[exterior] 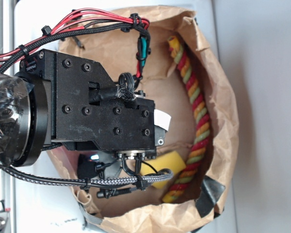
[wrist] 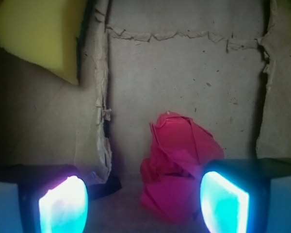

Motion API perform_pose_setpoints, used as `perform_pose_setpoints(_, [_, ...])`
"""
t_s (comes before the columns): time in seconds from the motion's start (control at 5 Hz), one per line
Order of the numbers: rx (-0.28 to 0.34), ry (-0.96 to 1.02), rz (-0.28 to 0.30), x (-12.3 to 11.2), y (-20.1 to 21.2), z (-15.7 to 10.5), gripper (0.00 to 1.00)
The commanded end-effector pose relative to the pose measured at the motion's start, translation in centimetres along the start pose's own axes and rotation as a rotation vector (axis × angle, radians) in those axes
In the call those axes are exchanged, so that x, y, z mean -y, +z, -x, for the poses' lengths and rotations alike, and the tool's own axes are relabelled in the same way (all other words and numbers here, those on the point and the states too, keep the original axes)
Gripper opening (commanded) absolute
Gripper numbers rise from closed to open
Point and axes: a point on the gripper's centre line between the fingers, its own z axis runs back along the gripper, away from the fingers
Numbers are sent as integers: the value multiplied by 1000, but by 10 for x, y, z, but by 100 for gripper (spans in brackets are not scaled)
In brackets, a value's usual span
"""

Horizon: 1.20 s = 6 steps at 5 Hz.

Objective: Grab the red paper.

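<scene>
The claw (wrist: 144,204) is hanging spread wide, its two glowing fingertips (wrist: 63,206) standing either side of the red paper (wrist: 177,165), which is lying crumpled on the cardboard floor (wrist: 184,77) nearer the right fingertip; a yellow sponge (wrist: 39,34) is sitting far up left

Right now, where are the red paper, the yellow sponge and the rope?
red paper (wrist: 177,160), wrist view, middle of the crumpled ball.
yellow sponge (wrist: 39,36), wrist view, its flat yellow face.
rope (exterior: 200,112), exterior view, midway along its length.
</scene>
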Motion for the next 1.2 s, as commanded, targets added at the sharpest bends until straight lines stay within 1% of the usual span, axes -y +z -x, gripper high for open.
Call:
perform_pose_setpoints(0.0, [51,36,31,-10,6,-7,100])
perform_pose_setpoints(0.2, [50,102,25,-34,-4,-16,100])
perform_pose_setpoints(0.4, [21,102,30,-47,-13,-18,100])
perform_pose_setpoints(0.6, [-2,106,9,-58,-21,-21,100])
perform_pose_setpoints(0.8, [-18,114,2,-63,-22,-21,100])
perform_pose_setpoints(1.0, [-31,104,-14,-62,-25,-19,100])
